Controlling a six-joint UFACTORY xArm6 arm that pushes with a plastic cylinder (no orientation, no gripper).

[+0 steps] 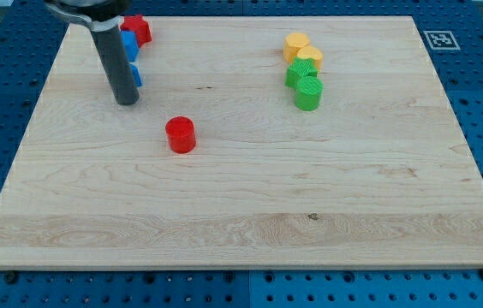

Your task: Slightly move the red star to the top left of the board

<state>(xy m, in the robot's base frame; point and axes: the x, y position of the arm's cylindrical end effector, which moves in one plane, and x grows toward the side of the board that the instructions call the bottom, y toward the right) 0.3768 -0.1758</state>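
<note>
The red star (139, 29) lies near the board's top left corner, partly hidden by the rod. My tip (127, 101) rests on the board below the star, at the lower left of the blue blocks. Two blue blocks stand between the star and my tip: an upper one (129, 44) touching the star and a lower one (136, 75) right beside the rod. The rod hides part of both.
A red cylinder (180, 134) stands right of and below my tip. At the top right sits a cluster: two yellow blocks (296, 44) (311, 58), a green block (296, 74) and a green cylinder (308, 93). The wooden board (241, 214) lies on a blue pegboard.
</note>
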